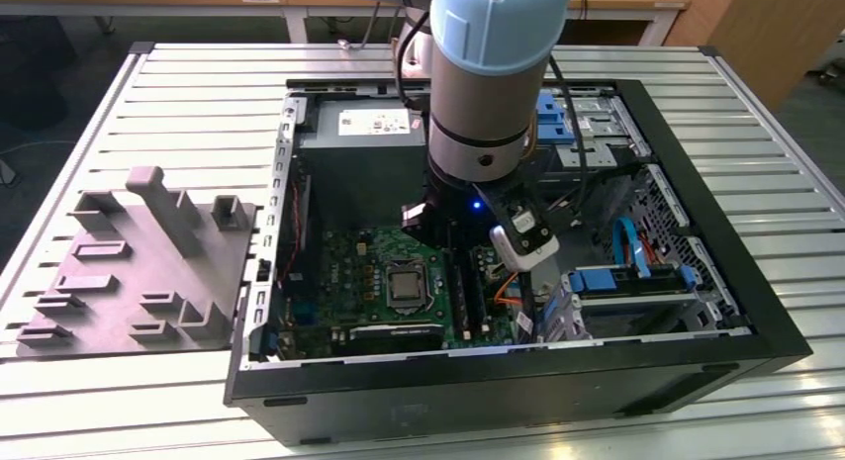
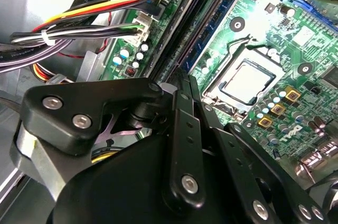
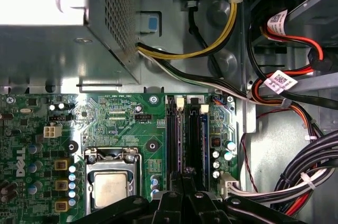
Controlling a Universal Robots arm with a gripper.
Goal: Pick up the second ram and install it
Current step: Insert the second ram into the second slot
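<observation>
The second ram (image 2: 217,17) (image 3: 180,129), a dark blue-green stick with black chips, stands upright in one of the long black sockets of the green motherboard (image 1: 346,282) (image 2: 274,28) (image 3: 121,115). My gripper (image 2: 179,75) (image 3: 182,175) (image 1: 457,267) is down inside the open computer case, its black fingers (image 2: 185,129) drawn together and shut. The fingertips sit at one end of the stick, right over the sockets. Whether they press on it or hover just above it I cannot tell.
The processor socket (image 1: 400,282) (image 3: 111,187) lies beside the memory sockets. Bundled cables (image 3: 301,176) (image 2: 79,34) crowd the other side. The power supply (image 1: 363,134), drive bays (image 1: 620,277) and case walls (image 1: 528,371) hem the arm in. A grey fixture block (image 1: 145,262) rests on the table outside.
</observation>
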